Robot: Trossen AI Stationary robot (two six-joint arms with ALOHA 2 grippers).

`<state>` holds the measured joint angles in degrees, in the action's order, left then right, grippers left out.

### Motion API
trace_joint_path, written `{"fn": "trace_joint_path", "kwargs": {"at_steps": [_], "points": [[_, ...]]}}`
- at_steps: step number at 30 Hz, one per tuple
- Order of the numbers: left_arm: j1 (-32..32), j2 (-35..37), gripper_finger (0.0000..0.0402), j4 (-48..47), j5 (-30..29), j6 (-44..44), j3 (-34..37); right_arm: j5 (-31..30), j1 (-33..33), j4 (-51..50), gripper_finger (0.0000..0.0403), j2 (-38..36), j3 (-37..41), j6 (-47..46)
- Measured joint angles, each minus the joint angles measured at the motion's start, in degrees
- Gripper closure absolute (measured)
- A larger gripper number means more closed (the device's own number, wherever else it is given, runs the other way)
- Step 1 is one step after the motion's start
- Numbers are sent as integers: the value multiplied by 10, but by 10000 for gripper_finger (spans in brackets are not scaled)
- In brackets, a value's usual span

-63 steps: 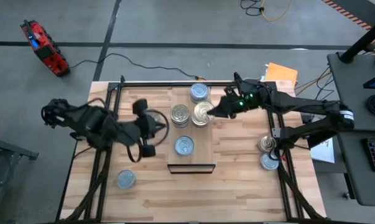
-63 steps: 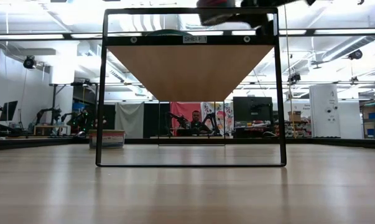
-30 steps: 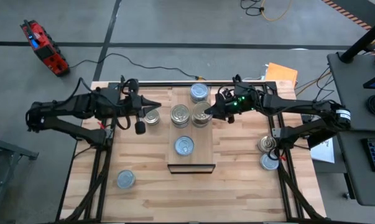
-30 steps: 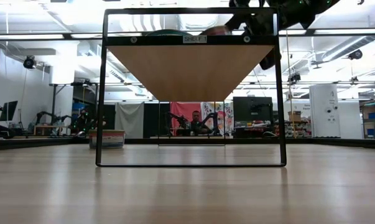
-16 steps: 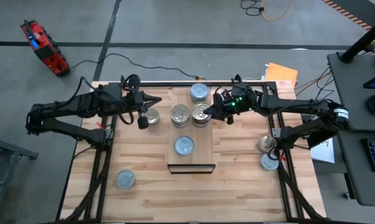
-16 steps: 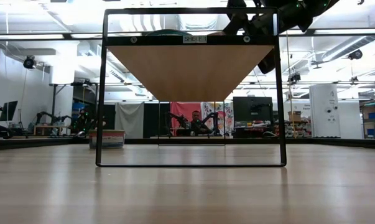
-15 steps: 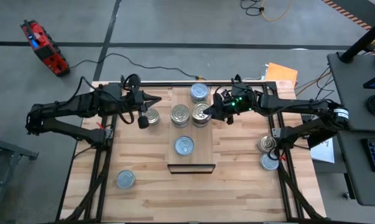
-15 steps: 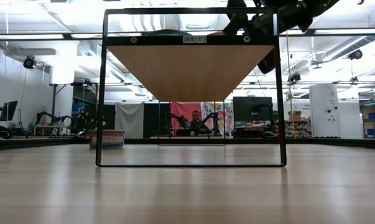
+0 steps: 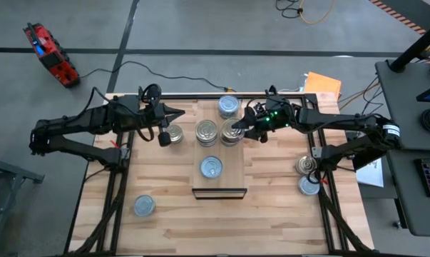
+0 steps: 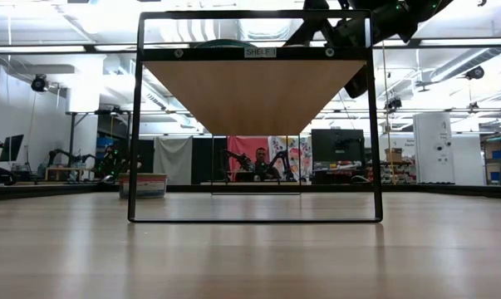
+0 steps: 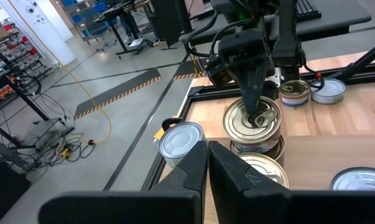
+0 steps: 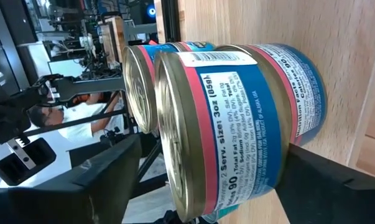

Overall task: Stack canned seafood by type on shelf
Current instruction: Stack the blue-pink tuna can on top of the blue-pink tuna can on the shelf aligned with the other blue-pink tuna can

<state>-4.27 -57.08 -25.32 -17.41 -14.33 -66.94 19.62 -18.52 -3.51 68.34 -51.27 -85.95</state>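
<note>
While its fingers are standing apart around the stacked tin (image 9: 232,129), the right gripper (image 9: 237,128) is risking toppling it when withdrawing.

- A wooden table (image 9: 272,207) carries a paler wood shelf (image 9: 232,160) at its middle.
- On the shelf: several tins (image 9: 211,167), some stacked.
- On the table: one tin (image 9: 145,206) front-left, one (image 9: 175,133) left of the shelf, two (image 9: 307,185) at the right edge.
</note>
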Motion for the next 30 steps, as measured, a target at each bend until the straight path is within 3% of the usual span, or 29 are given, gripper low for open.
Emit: {"fn": "trace_joint_path", "kwargs": {"at_steps": [18,30], "points": [[0,-1,402,0,0,0,0,4,0,-9,113,0,-22,16],[-1,-10,401,1,0,4,0,8,0,-15,102,2,-21,14]]}}
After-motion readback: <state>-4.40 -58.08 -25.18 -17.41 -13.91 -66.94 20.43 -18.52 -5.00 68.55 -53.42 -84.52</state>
